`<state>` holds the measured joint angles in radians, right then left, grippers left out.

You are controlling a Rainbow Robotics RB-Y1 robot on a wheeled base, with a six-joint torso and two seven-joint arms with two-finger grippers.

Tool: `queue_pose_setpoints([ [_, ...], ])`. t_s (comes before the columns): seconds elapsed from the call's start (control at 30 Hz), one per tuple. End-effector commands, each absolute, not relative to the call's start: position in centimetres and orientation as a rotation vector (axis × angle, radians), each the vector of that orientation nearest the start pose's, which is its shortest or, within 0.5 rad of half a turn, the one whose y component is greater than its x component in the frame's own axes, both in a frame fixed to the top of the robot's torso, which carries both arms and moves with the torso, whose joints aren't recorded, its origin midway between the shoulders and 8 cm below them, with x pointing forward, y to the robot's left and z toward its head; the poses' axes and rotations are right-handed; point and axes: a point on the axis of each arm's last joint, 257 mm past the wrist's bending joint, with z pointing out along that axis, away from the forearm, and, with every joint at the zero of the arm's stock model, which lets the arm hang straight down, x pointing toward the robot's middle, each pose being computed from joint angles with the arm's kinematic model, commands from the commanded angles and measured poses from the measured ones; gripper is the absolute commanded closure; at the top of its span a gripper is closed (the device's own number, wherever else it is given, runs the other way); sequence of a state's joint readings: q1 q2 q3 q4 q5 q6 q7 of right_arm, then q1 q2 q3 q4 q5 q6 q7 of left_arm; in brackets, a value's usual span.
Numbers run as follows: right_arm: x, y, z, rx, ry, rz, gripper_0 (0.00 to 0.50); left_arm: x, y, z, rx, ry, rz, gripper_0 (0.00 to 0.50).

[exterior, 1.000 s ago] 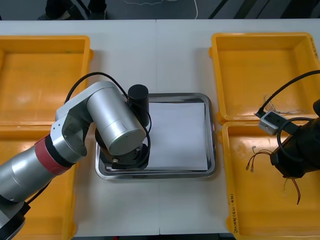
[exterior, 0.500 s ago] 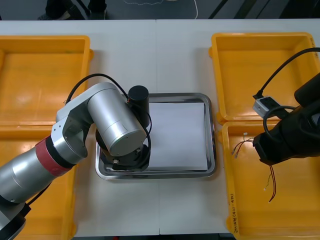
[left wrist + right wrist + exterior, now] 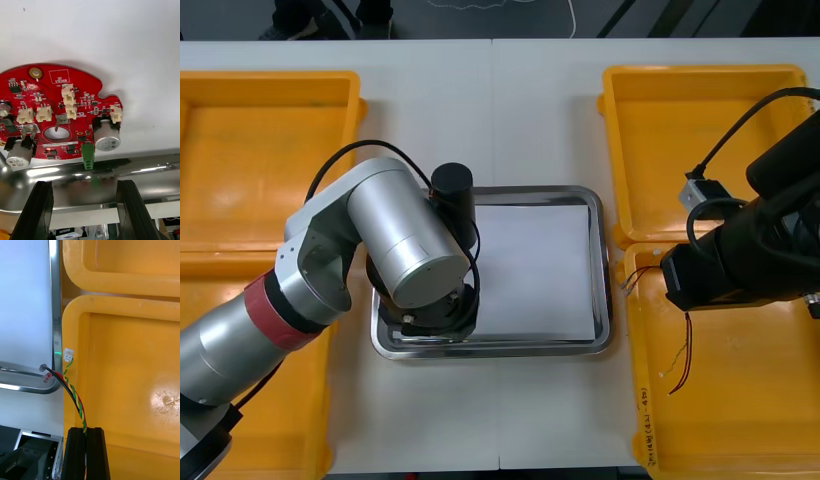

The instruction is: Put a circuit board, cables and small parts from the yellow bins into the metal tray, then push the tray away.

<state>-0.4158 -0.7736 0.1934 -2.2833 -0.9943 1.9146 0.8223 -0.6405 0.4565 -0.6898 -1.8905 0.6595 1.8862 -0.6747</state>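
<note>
Twisted green-and-yellow cable [image 3: 75,393], pinched by the right gripper [image 3: 85,431], right of centre.
Loose ends may snag the rim of the shiny metal tray [image 3: 55,296]; left gripper [image 3: 84,183], jaws spread, seemingly clears the round red circuit board [image 3: 56,112].

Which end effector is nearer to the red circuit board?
Left. The left end effector hangs open over the circuit board; the right end effector, shut on a cable, is beyond the tray at a yellow bin.
</note>
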Motion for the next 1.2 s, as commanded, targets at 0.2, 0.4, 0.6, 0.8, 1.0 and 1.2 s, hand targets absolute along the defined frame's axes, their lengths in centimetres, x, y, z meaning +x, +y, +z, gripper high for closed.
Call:
queue_pose_setpoints([
  [0.2, 35.6, -19.3, -18.3, -0.173, 2.801, 0.184, 0.500, 37.9, 10.0, -23.4, 0.287, 2.812, -0.042, 0.000],
  [0.4, 35.6, -18.9, -18.0, -0.215, 2.796, 0.193, 0.500, 38.9, 10.8, -20.2, 0.245, 2.730, -0.094, 0.000],
  [0.6, 35.4, -17.6, -16.9, -0.332, 2.783, 0.226, 0.500, 39.5, 12.5, -17.0, 0.170, 2.640, -0.141, 0.000],
  [0.8, 36.0, -15.8, -16.4, -0.588, 2.728, 0.178, 0.500, 39.6, 14.6, -14.3, 0.084, 2.559, -0.203, 0.000],
  [1.0, 37.3, -13.3, -16.8, -0.828, 2.665, 0.118, 0.500, 40.0, 16.8, -12.7, 0.049, 2.528, -0.188, 0.000],
  [1.2, 38.6, -11.1, -17.5, -1.062, 2.586, 0.030, 0.500, 40.2, 19.0, -11.1, 0.021, 2.522, -0.191, 0.000],
])
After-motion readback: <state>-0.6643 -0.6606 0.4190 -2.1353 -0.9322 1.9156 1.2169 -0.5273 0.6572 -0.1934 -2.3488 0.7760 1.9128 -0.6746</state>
